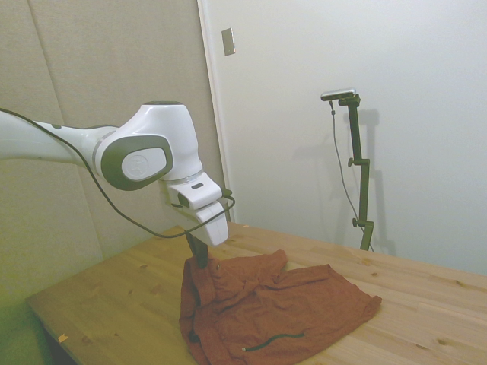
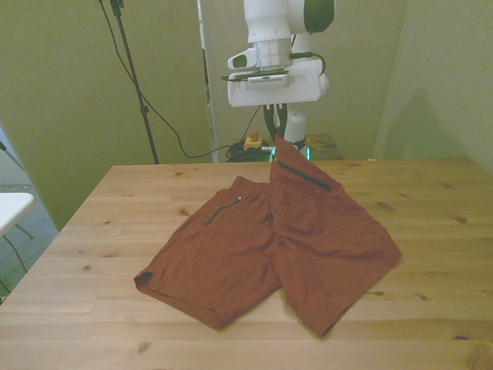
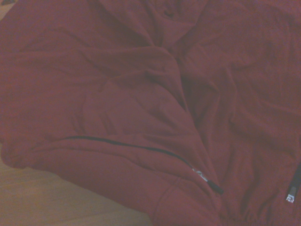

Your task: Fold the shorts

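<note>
Gripper [image 2: 272,128]: dark fingers pressed together on a pinch of the shorts [image 2: 286,241], at the waistband edge. Front view shows the cloth drawn up to a peak right under the fingers [image 2: 269,121], at the table's far side. Side view agrees: the fingers [image 1: 198,249] stand upright, their tips buried in a bunched fold, gripper [image 1: 199,260] directly above the garment.

From that peak the rust-orange cloth falls away in a sloped, tent-like fold. A dark pocket trim line [image 2: 304,174] runs diagonally down the raised part, just below the pinch. A second dark trim [image 2: 218,213] lies flatter, toward the front view's left.

Rest of the garment lies spread on the wooden table [image 2: 92,231], both leg openings toward the table's near edge, one leg toward the front view's left, the other toward its right. Wrinkled all over.

Wrist view: filled almost wholly with red-brown cloth [image 3: 141,108], deep creases, one thin dark trim line [image 3: 127,146] crossing it; a strip of bare wood [image 3: 37,197] at one corner. Blurred.

White arm [image 1: 144,152] reaches in above the cloth, a black cable [image 1: 122,213] looping below the wrist.
</note>
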Controlling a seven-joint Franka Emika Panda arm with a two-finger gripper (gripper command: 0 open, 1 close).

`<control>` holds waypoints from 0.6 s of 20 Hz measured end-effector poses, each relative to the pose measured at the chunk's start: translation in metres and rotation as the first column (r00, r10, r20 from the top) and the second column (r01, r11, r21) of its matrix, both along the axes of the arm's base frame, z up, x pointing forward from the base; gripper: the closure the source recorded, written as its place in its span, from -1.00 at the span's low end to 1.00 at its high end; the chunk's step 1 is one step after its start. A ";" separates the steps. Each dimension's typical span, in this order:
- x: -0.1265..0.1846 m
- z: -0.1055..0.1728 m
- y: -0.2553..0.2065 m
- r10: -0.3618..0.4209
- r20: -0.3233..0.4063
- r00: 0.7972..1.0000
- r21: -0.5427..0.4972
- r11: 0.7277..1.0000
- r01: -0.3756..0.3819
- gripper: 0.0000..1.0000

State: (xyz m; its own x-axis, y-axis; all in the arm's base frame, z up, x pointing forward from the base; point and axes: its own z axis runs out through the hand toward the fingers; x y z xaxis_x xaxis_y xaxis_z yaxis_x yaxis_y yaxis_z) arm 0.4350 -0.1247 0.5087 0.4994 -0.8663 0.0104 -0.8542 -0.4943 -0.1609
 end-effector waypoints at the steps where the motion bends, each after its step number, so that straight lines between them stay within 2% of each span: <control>1: -0.003 -0.004 -0.006 0.000 -0.002 1.000 0.013 1.000 0.000 1.00; 5: -0.007 -0.023 -0.027 0.002 -0.016 1.000 0.079 0.997 -0.001 1.00; 10: -0.022 -0.059 -0.050 -0.032 -0.079 0.996 0.109 0.993 0.040 1.00; 12: -0.028 -0.073 -0.064 -0.041 -0.084 0.996 0.140 0.989 0.052 1.00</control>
